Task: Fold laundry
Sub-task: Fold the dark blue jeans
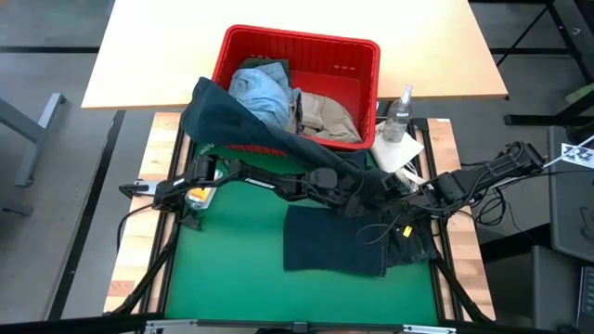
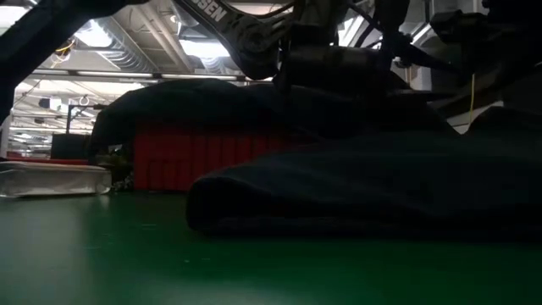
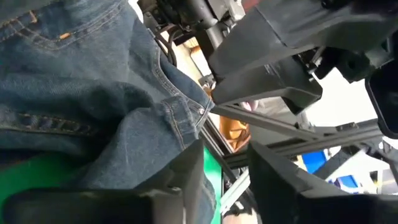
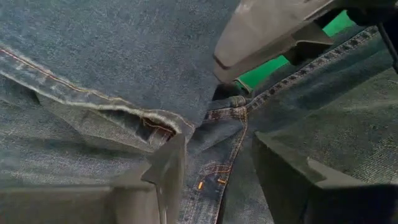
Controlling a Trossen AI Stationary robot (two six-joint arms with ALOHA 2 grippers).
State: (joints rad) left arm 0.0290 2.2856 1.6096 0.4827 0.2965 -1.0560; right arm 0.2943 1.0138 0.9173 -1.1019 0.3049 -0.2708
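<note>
Both grippers met close together over the far right part of the green mat (image 1: 223, 269), right above the dark navy jeans (image 1: 334, 239). Left gripper (image 1: 364, 193) reached in from the left side, fingers (image 3: 180, 186) parted with a gap between them and nothing clamped; denim seam and waistband edge lying just ahead of and beside the fingers, cloth brushing one of them. Right gripper (image 1: 408, 197) come in from the right side, fingers (image 4: 163, 171) spread wide, poised just above the jeans with a stitched seam and a copper rivet showing in the gap; no fold of cloth pinched between them. Jeans partly folded: a flat dark rectangle directly below and nearer than the two grippers, one leg stretching away from them up over the front rim of the red plastic basket (image 1: 357, 57) and draping there. Seen from table height, a low dark mound (image 2: 356, 191) under the arms. Inside the basket, well beyond the grippers: light blue denim (image 1: 260, 91) and a beige khaki piece (image 1: 325, 116) side by side. Just beyond the right gripper, a small white cloth sheet (image 1: 399, 150) with a clear spray bottle (image 1: 399, 113) at its far edge.
</note>
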